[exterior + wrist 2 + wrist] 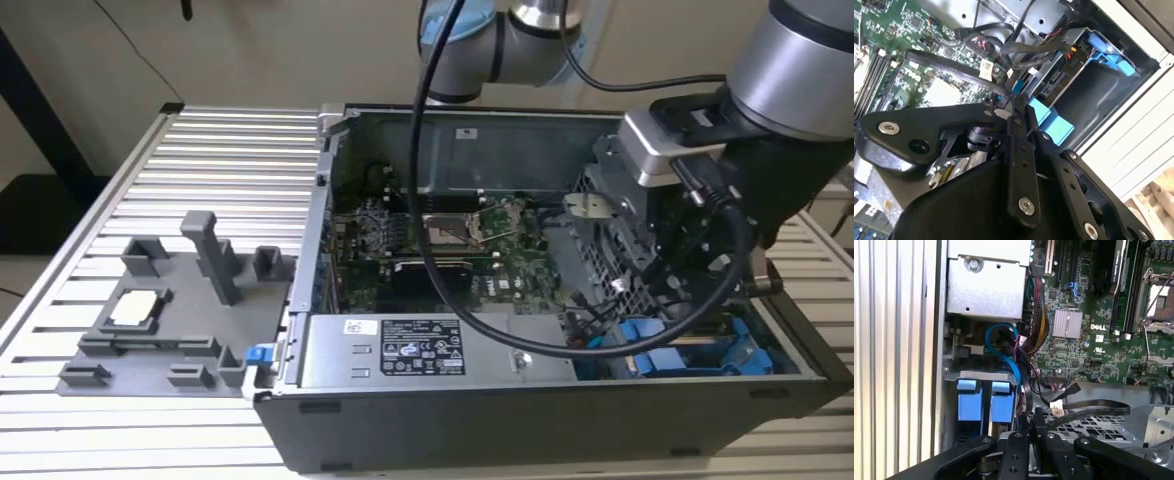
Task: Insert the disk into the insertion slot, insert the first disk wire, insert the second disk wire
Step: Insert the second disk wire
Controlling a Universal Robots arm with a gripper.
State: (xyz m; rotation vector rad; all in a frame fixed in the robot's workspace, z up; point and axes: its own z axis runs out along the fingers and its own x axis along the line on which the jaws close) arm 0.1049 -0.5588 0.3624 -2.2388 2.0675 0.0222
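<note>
my gripper (1013,102) sits closest in both wrist views, its black linkage bars meeting at a narrow point. my fingers (1037,421) are pressed together, pinching the black connector end of a flat black wire (1089,412) just above the perforated metal of the drive cage. right beyond my fingertips, the disk (981,400) rests inside the insertion slot (1094,95), with the bright blue tabs of its carrier frame facing outward; in the exterior view the blue frame (694,350) lies low in the case corner at the exterior view's right, beneath my arm. a bundle of coloured cables (1031,325) runs just beside the disk. farther off lies the green motherboard (1089,330). beyond the open computer case (534,420), at the exterior view's left, a grey fixture tray (160,320) stands on the ribbed metal table (214,150).
</note>
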